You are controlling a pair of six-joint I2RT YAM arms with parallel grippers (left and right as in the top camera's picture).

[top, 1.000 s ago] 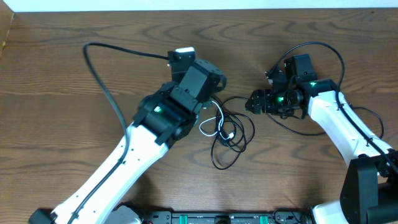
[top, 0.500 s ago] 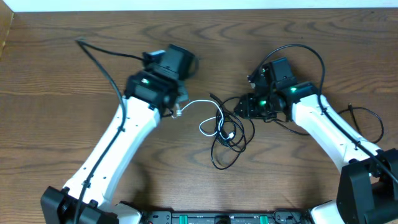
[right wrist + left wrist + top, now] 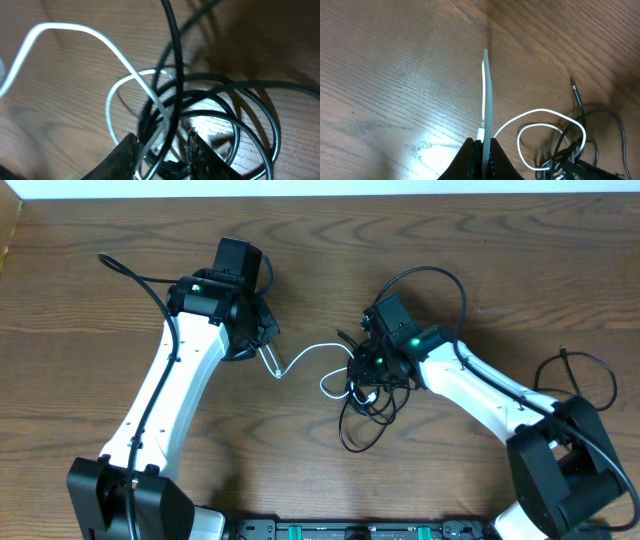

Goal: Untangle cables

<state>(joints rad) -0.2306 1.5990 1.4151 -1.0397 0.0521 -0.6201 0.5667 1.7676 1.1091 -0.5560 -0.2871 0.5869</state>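
Note:
My left gripper is shut on the white cable's end left of the table's middle. In the left wrist view the flat white end sticks up out of the closed left gripper. The white cable curves right into a loop that runs into the black cable's tangle. My right gripper sits on top of that tangle. Seen from the right wrist, the right gripper has narrowed around black cable strands and one white cable strand, with a gap still showing beside one finger.
Thick black arm wires arch behind the left arm and over the right arm, with another wire loop at the right edge. The black base rail lines the near edge. Bare wood lies between the arms.
The left gripper has pulled the white cable's end down and to the left, stretching it out. The right gripper has moved left onto the tangle and narrowed its jaws around strands.

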